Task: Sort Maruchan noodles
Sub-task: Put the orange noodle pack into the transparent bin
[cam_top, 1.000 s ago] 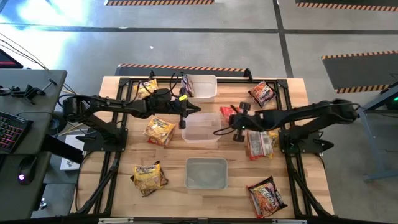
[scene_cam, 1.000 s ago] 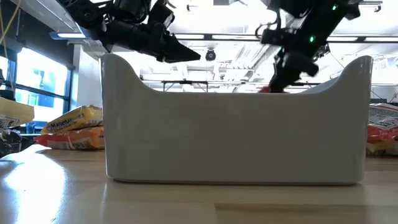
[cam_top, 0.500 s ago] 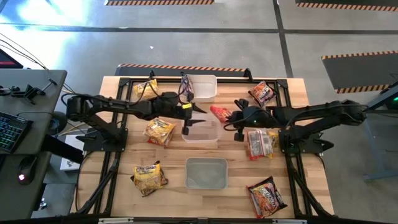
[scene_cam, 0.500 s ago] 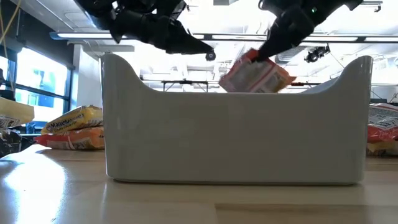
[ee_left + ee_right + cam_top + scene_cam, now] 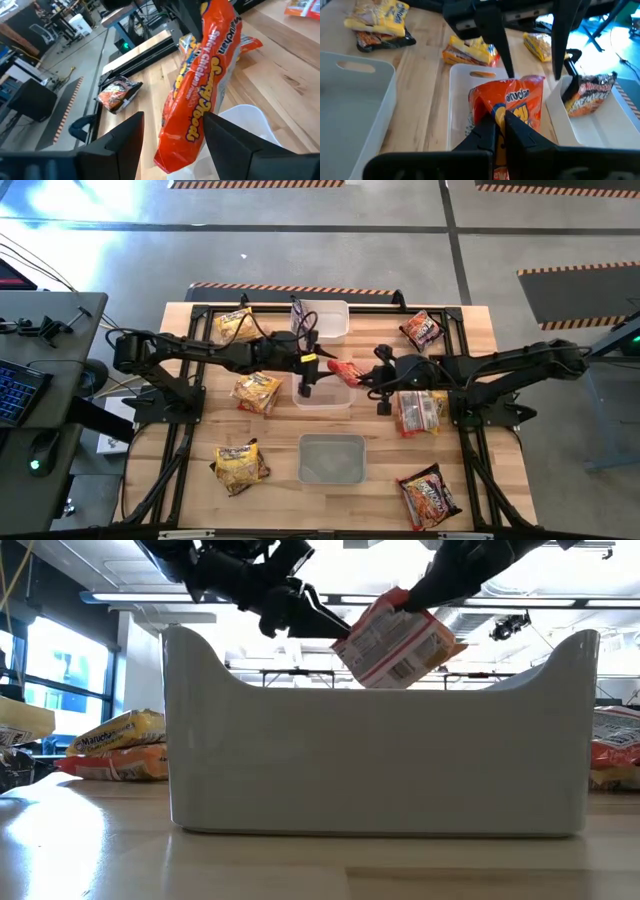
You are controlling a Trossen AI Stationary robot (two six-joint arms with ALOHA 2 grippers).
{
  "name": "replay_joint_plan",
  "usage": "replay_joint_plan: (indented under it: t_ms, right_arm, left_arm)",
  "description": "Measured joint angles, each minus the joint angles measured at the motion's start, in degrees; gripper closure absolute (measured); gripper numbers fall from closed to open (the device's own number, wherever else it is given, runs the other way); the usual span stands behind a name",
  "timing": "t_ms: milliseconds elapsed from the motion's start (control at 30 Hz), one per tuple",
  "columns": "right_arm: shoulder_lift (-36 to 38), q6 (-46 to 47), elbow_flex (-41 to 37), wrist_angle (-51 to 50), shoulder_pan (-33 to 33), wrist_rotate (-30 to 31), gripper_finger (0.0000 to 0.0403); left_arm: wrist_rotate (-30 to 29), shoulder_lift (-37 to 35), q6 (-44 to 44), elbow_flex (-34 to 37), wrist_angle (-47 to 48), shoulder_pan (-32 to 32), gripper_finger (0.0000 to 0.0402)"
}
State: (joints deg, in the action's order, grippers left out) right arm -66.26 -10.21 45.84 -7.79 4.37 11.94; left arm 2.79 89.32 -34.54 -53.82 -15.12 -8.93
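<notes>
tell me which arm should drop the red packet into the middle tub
Right. The right gripper is shut on the red packet, holding it at the middle tub's edge. The left gripper hangs open beside it, holding nothing.

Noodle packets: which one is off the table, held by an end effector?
The orange-red packet, pinched by the right end effector above the middle tub. The other packets lie on the table or in tubs.

Grey concrete floor, hazard-striped tape; dark desk, keyboard; window; ceiling lights.
</notes>
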Motion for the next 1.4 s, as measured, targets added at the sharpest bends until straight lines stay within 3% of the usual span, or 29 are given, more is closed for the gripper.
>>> replay_joint_plan:
  t_ms: [267,767,1167,1400]
  right_arm:
    - [0.0,-0.8,0.0,2.7,0.2,-1.3,0.0402]
    - [-1.2,-2.4,0.1,6.2,0.2,-1.5,0.0403]
    - [-7.6,-5.7,0.1,16.7,-0.2,0.6,0.0403]
    - [-8.1,-6.7,0.1,19.1,-0.2,1.6,0.0403]
  left_arm:
    - [1.6,0.0,-2.1,0.0,2.1,0.6,0.0206]
    - [1.6,-0.1,2.3,-0.7,1.8,3.1,0.0206]
    - [2.4,-0.1,-0.4,-7.2,16.0,3.5,0.0206]
    - [-1.6,-0.1,-2.7,-10.2,22.7,4.7,0.0229]
